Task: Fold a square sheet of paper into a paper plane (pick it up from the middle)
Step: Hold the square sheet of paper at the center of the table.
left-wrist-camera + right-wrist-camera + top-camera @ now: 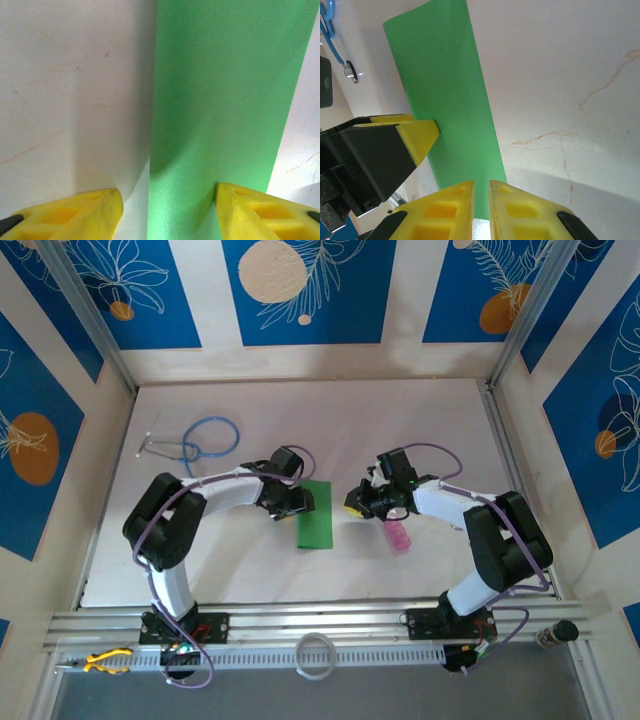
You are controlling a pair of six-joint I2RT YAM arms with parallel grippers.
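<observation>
Yellow fingertips (95,210) of my left pincer (169,195) stand apart, released, straddling the left edge of the square sheet of paper (225,100). It lies as a narrow green strip, flat on the counter (75,100), mid-frame in the top view. At its right edge, my right pincer (481,187) is nearly clenched; I cannot tell whether it nips paper. I'd press evenly, keeping the long edges aligned.

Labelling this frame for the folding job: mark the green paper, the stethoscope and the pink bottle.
green paper (315,515), top view, middle of the strip.
stethoscope (191,448), top view, lower left of the blue tubing loop.
pink bottle (399,537), top view, its body.
</observation>
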